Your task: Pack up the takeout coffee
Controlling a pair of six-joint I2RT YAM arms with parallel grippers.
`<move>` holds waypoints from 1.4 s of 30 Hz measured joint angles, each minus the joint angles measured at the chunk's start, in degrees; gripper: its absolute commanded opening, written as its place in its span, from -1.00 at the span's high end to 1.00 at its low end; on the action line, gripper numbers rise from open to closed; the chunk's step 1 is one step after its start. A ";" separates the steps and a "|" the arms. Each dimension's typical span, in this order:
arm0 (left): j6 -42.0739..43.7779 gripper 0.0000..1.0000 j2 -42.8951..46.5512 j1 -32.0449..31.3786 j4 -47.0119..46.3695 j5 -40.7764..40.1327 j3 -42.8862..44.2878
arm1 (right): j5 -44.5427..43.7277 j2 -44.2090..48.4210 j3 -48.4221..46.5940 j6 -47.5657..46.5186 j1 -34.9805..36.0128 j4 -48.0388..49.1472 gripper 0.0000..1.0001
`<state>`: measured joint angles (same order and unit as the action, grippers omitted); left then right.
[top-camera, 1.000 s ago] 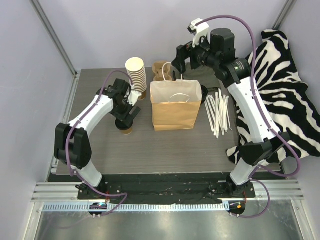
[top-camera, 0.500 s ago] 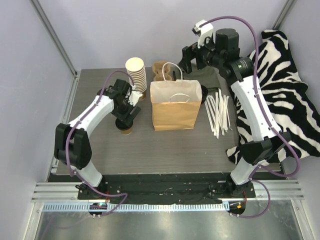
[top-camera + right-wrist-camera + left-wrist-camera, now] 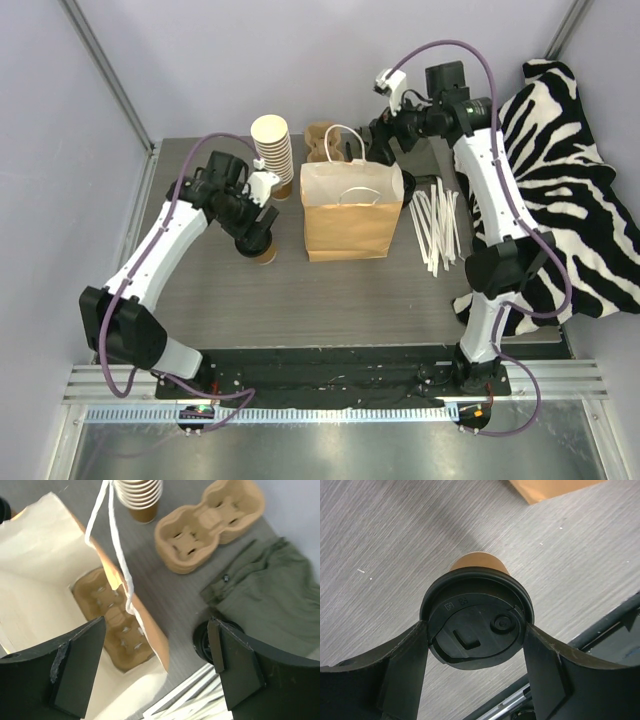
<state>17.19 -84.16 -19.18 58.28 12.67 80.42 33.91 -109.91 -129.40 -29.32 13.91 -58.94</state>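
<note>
You've lifted left end effector (image 3: 476, 630) w/ takeout coffee (image 3: 474, 607) pinched; right end effector (image 3: 157, 666) spread over bag.

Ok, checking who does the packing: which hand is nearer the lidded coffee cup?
Left. The left hand grips the takeout coffee by its lid, left of the paper bag. The right hand hangs open over the bag's far side, well away from the cup.

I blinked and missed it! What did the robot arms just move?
The left gripper, shut on the takeout coffee, lifted it slightly. The right gripper, open, shifted down toward the bag. Bag, cup stack and straws stayed put.
</note>
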 measured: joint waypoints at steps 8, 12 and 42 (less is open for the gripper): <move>-1.79 0.56 2.01 0.00 2.47 0.94 0.96 | 5.57 -5.49 -1.81 -3.65 0.11 -3.32 -0.42; -3.13 0.58 3.61 0.13 3.63 1.46 4.26 | 7.19 -6.23 -1.97 -3.67 0.33 -3.74 0.02; -1.90 0.77 10.49 -18.08 0.92 0.90 19.76 | -24.85 37.09 50.51 16.11 23.08 34.07 0.98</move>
<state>15.29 -73.67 -37.26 59.20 13.56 100.18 9.06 -72.82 -78.89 -13.21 36.99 -24.86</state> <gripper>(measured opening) 0.729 0.029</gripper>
